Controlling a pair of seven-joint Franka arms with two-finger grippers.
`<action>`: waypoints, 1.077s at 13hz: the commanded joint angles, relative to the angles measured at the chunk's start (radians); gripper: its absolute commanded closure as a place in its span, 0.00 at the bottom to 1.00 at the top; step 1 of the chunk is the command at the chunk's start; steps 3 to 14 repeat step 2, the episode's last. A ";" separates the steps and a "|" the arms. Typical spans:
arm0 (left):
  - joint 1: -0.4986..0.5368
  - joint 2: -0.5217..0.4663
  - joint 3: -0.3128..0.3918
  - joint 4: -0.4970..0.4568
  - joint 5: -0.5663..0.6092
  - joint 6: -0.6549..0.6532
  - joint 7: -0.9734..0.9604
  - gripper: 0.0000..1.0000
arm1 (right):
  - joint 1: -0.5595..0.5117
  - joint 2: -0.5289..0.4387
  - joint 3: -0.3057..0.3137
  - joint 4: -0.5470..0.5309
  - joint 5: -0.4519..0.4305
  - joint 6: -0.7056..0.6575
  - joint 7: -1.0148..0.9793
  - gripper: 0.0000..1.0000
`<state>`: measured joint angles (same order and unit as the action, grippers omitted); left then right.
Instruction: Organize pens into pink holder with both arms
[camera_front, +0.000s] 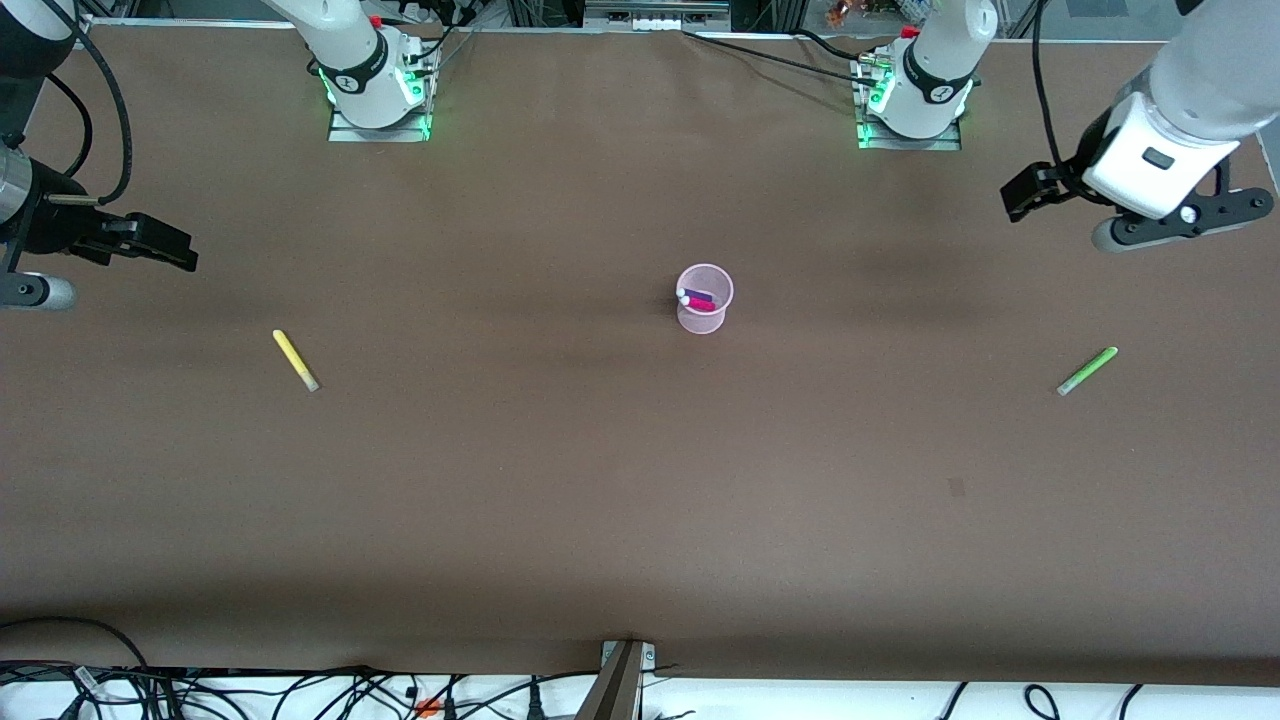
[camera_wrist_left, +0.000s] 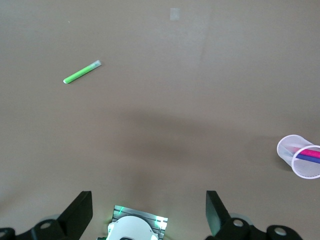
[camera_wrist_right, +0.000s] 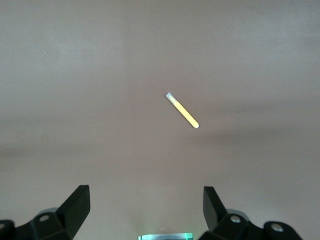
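The pink holder (camera_front: 704, 300) stands upright mid-table with the purple pen (camera_front: 699, 295) and the magenta pen (camera_front: 702, 304) inside. It also shows in the left wrist view (camera_wrist_left: 299, 159). The yellow pen (camera_front: 295, 360) lies flat toward the right arm's end and shows in the right wrist view (camera_wrist_right: 182, 111). The light green pen (camera_front: 1087, 370) lies flat toward the left arm's end and shows in the left wrist view (camera_wrist_left: 81, 72). My left gripper (camera_front: 1022, 193) (camera_wrist_left: 148, 212) is open and empty, high over bare table. My right gripper (camera_front: 175, 250) (camera_wrist_right: 145, 207) is open and empty, high over bare table.
The brown table (camera_front: 560, 480) carries only the holder and the two loose pens. The arm bases (camera_front: 378, 85) (camera_front: 915, 95) stand along the table's edge farthest from the front camera. Cables (camera_front: 300, 695) lie off the edge nearest the camera.
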<state>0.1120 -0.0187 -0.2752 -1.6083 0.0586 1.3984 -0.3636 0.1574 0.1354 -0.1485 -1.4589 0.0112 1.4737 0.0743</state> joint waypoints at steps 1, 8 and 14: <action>0.020 -0.078 -0.005 -0.090 -0.009 0.054 0.028 0.00 | 0.002 0.001 0.003 0.012 0.000 -0.006 0.004 0.00; 0.020 -0.087 -0.005 -0.114 -0.014 0.079 0.029 0.00 | 0.002 0.001 0.003 0.012 0.000 -0.006 0.004 0.00; 0.020 -0.087 -0.005 -0.114 -0.014 0.079 0.029 0.00 | 0.002 0.001 0.003 0.012 0.000 -0.006 0.004 0.00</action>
